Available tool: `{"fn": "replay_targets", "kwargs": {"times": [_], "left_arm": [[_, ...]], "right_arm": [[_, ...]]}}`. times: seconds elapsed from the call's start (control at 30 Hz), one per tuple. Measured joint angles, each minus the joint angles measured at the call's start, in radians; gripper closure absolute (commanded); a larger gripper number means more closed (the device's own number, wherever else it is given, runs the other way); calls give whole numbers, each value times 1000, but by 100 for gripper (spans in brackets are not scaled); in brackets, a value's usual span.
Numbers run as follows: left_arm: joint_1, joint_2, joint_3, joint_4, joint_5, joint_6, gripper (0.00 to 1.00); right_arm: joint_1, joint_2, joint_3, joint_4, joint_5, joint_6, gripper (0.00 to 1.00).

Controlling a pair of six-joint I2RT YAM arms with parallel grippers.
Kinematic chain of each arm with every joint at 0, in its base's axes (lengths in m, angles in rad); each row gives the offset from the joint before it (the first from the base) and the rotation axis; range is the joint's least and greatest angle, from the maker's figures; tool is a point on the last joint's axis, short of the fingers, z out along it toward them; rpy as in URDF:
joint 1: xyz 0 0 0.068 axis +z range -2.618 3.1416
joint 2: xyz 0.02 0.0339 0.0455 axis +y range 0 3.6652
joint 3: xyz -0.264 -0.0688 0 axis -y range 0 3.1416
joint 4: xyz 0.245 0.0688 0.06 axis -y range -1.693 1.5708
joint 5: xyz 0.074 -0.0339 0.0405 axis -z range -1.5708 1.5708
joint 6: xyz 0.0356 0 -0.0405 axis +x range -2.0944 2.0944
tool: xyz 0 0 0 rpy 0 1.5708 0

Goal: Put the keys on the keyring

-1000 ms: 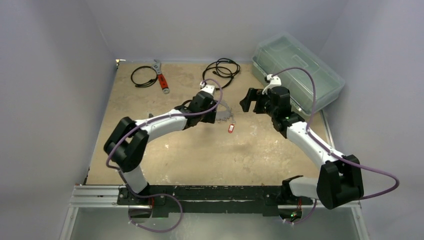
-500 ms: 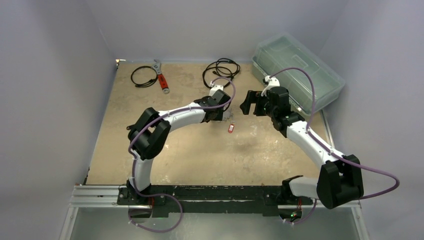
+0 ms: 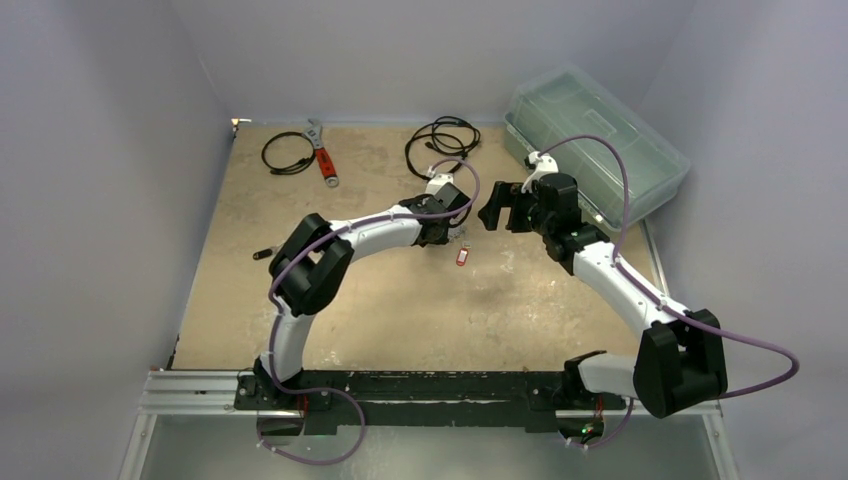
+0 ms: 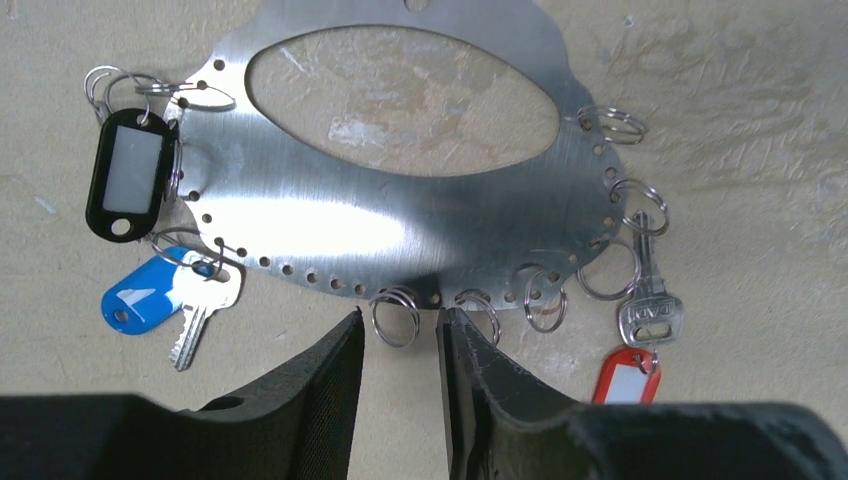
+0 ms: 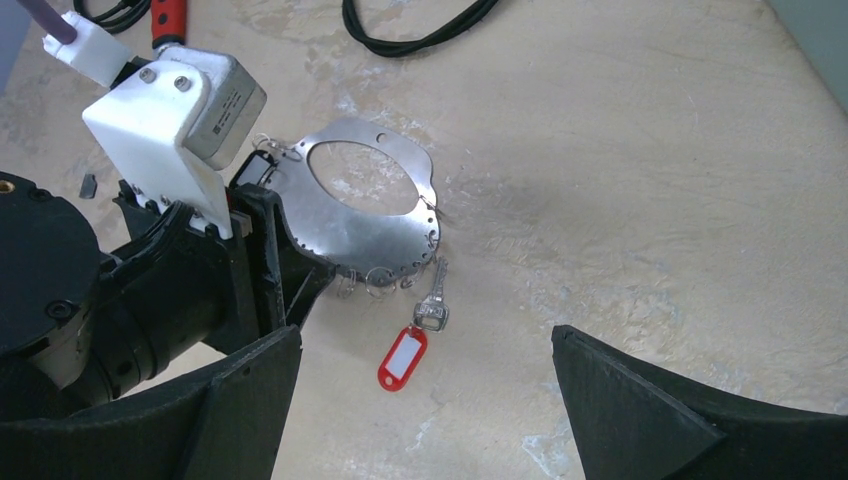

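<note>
The keyring (image 4: 330,215) is a flat shiny metal plate with an oval hole and small split rings along its edge. A black tag (image 4: 128,175) and a blue-tagged key (image 4: 145,295) hang at its left. At its right hangs a silver key (image 4: 648,310) with a red tag (image 4: 625,378). My left gripper (image 4: 400,318) is low at the plate's near edge, jaws narrow but apart, with one empty split ring (image 4: 397,345) between them. My right gripper (image 5: 425,340) hovers wide open to the right of and behind the red tag (image 5: 403,358). A small dark piece (image 3: 263,253) lies alone far left.
A red-handled wrench (image 3: 322,155) and two black coiled cables (image 3: 288,153) (image 3: 443,140) lie at the back of the table. A clear lidded plastic box (image 3: 595,140) stands at the back right. Grey walls close in the table on three sides.
My left arm has reached further right to the plate's near edge and its jaws have narrowed. The small dark piece at the left has come into view. The right arm has held still.
</note>
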Motion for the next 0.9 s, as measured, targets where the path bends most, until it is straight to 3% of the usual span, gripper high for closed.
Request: {"fn": "replay_targets", "kwargs": {"times": [0.9], "left_arm": [[-11,58,45,-10,-27,0,84]], "right_arm": [[0,0,0,0,-36,0,1]]}}
